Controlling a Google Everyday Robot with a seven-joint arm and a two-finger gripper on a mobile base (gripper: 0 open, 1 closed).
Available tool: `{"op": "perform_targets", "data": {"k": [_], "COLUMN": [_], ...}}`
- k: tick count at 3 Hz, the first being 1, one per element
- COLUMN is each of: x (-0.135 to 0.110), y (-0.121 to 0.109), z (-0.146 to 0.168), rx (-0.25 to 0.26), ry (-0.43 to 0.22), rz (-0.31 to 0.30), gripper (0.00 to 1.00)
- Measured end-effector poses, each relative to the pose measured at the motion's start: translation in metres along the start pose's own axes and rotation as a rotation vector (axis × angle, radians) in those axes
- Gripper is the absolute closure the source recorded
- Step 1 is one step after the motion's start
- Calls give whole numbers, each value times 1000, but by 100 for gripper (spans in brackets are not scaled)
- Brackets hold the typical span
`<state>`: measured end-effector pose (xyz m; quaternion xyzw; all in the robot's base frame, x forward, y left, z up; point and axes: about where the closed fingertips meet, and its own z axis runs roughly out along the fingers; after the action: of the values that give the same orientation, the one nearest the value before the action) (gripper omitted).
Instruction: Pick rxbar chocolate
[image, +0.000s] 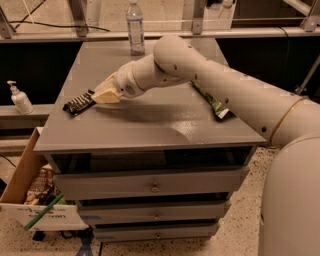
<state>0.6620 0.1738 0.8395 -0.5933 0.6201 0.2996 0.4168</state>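
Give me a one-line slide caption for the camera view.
Gripper at one end of the rxbar chocolate on the grey cabinet top; green chip bag partly hidden behind the arm.

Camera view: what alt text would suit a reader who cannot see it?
A robot's gripper reaches one end of the black rxbar chocolate lying on a grey cabinet top. A green chip bag lies on the same top, and a water bottle stands at its far edge.

The arm (215, 80) is off-white: thick, rounded segments dotted with small dark screw holes, one joint banded by a thin gold ring (284, 119). Its tan gripper (106, 95) tips the arm, over the table's (150, 127) left side.
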Motion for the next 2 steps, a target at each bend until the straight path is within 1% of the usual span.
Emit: {"op": "perform_targets", "data": {"k": [1, 2], "x": [-13, -20], "y": [8, 17], "z": [-18, -30], "rx": [8, 12], "ry": [-19, -25], "rz": [-14, -20], "gripper": [88, 100]}}
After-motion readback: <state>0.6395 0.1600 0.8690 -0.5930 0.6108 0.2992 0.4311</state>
